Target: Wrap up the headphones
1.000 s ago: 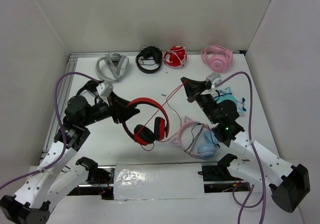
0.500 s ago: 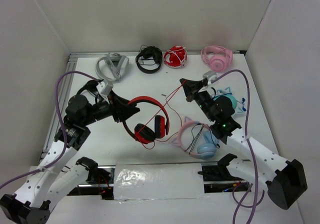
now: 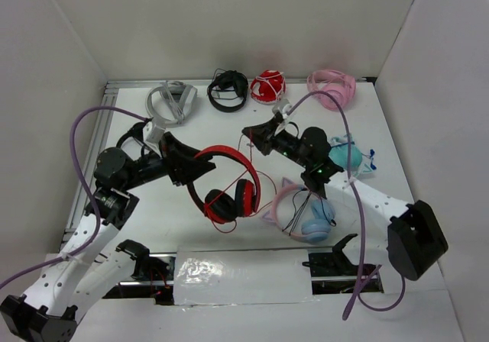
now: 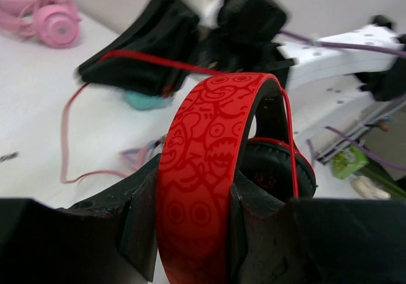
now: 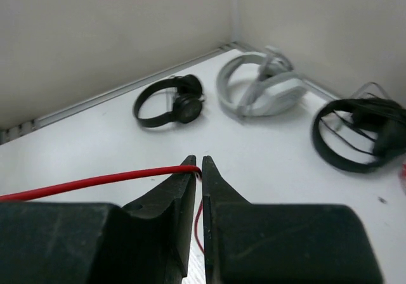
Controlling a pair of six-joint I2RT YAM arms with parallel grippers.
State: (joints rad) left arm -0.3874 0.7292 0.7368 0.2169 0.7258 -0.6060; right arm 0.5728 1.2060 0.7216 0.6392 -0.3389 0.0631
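Note:
The red headphones [image 3: 229,183] have a black inner headband and black ear pads. My left gripper [image 3: 191,166] is shut on their headband [image 4: 204,170] and holds them up with the ear cups hanging to the right. The patterned red band fills the gap between the fingers of the left gripper [image 4: 192,192]. My right gripper [image 3: 254,137] is just behind the headband and is shut on the thin red cable [image 5: 95,182]. The cable leaves the tips of the right gripper [image 5: 198,163] to the left. In the left wrist view the cable [image 4: 152,61] runs taut from the right gripper to the headband.
Along the back wall lie grey headphones [image 3: 170,101], all-black headphones [image 3: 228,90], a red bundle with white cord [image 3: 268,87] and pink headphones [image 3: 331,88]. Pink cat-ear headphones [image 3: 284,201] with a blue cup and a teal set [image 3: 345,157] lie on the right. Another black pair [image 5: 168,101] lies further off.
My right gripper has swung left and down with the cable, from the right of the headphones to just behind the headband. The left gripper keeps its hold on the headband, nearly still.

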